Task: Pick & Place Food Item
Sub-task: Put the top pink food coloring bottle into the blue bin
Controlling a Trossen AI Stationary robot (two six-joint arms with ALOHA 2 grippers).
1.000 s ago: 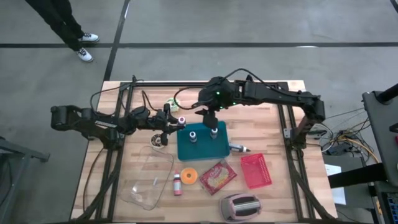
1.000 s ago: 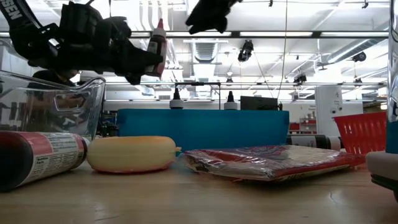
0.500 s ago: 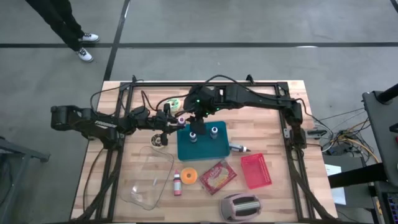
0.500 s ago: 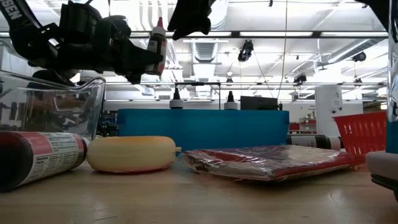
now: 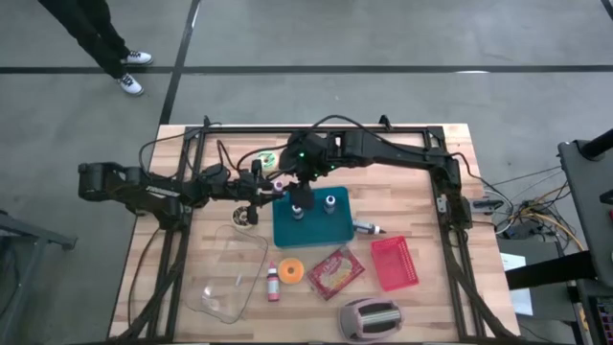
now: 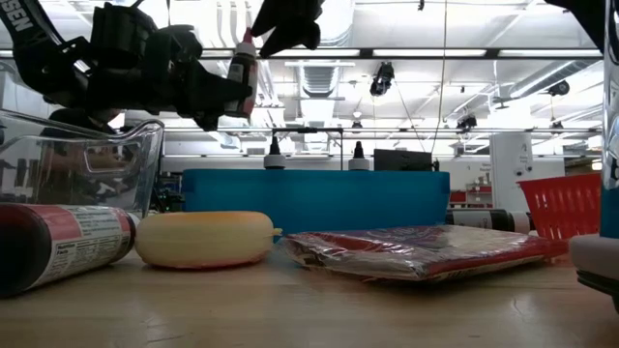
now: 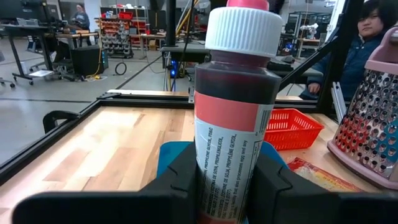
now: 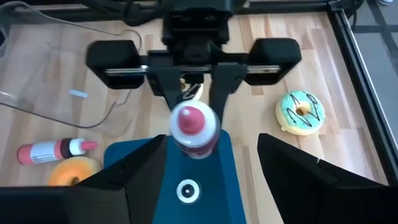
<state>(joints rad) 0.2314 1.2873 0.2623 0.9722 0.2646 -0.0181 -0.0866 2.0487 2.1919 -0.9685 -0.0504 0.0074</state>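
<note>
Table point(image 5: 402, 187), seen from above:
- Tray point(image 5: 311, 228): centre; two small bottles point(image 5: 329, 202) stood on it.
- Bottle point(image 5: 279, 185): held just left of the tray's far edge.
- Doughnut point(image 5: 264, 159): far, left of centre.
- Clear container point(image 5: 230, 273): near left.
- Basket point(image 5: 394, 263): near right.
- Packet point(image 5: 335, 272): between container and basket.

The bottle point(image 7: 236, 118) label's small print is illegible.

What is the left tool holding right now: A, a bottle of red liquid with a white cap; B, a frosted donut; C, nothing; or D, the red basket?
A: in the left wrist view the left tool is clamped around the red-liquid bottle, which stands upright between its fingers.
</note>
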